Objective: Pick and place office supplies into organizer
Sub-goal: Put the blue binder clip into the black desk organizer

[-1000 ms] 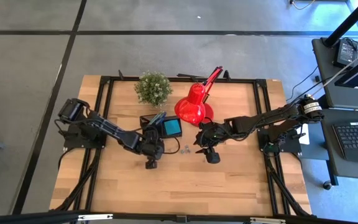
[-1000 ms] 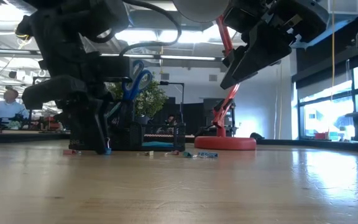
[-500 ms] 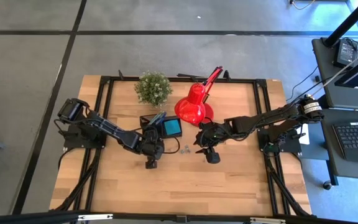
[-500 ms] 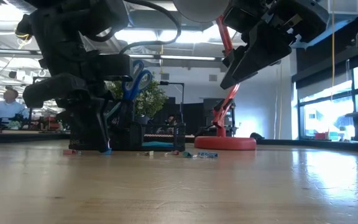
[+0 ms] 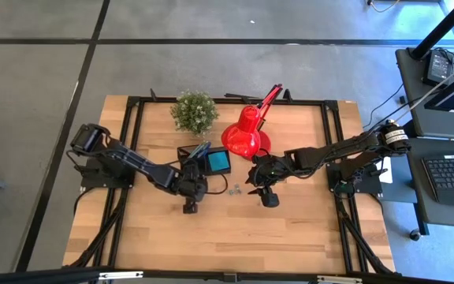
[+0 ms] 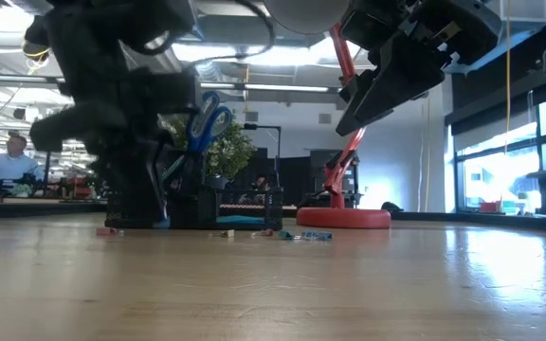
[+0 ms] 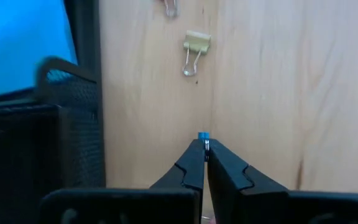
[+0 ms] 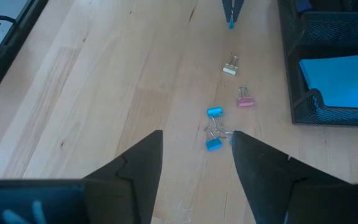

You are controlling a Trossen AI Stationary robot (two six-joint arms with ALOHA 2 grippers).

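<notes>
Several binder clips (image 8: 214, 127) lie loose on wooden table (image 5: 243, 233).

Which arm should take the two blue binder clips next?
Right, probably. The right gripper is open with the blue binder clips just ahead of its fingers. The left gripper is shut on a small blue piece.

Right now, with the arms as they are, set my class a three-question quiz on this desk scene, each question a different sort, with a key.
1. True or false: the right gripper is open above the loose clips.
2. Multiple choice: the blue notepad lies A) on the bare table, B) in the black tray, C) under the lamp.
3. Fill in: the tiny piece pinched by the left gripper is ___ in colour.
Key: 1 true; 2 B; 3 blue.
</notes>
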